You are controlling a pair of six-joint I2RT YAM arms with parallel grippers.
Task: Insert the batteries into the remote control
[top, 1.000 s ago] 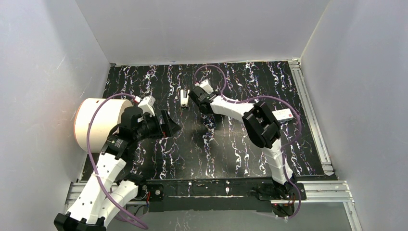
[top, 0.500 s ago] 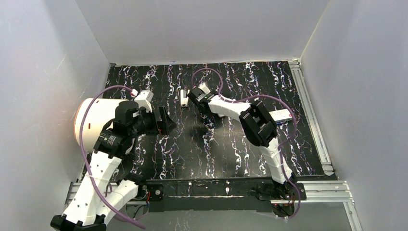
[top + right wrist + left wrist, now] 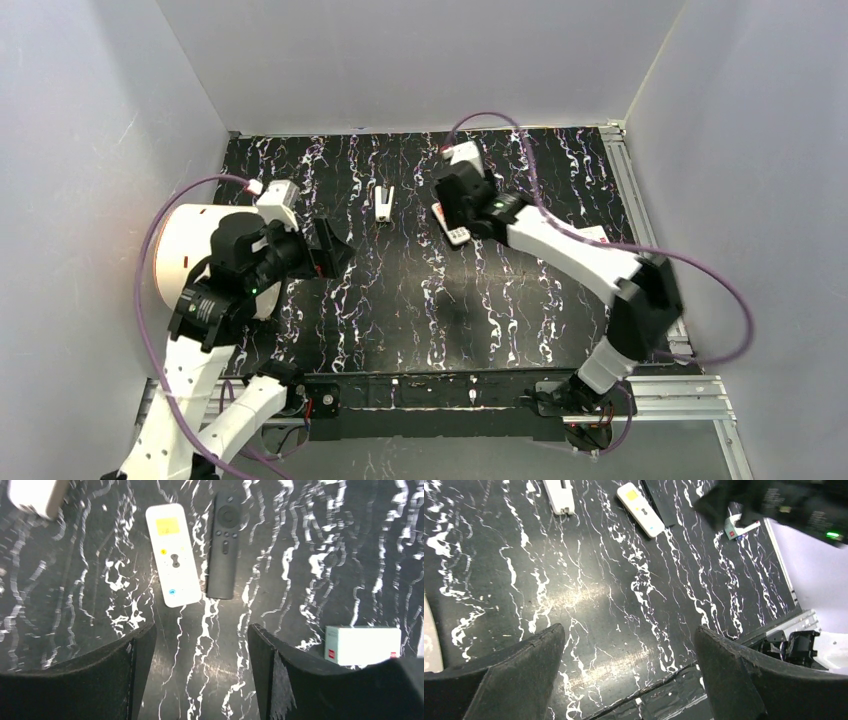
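Observation:
A white remote control (image 3: 173, 555) with a yellow screen lies face up beside a black remote (image 3: 223, 545). My right gripper (image 3: 200, 630) hangs open above the mat just short of them, nothing between its fingers. From above, the white remote (image 3: 453, 231) shows under that arm's wrist. My left gripper (image 3: 629, 632) is wide open and empty over bare mat, well left of the remotes (image 3: 641, 510); the top view shows it (image 3: 335, 250) at the left. The batteries are out of view.
A smaller white elongated piece (image 3: 384, 201) lies left of the remotes. A small white box with a red mark (image 3: 362, 645) sits to the right. A large white cylinder (image 3: 190, 255) stands at the mat's left edge behind my left arm. Grey walls enclose the table.
My right gripper has opened and its arm swung right and up, away from the white piece, uncovering the white remote. My left arm has drawn back a little to the left.

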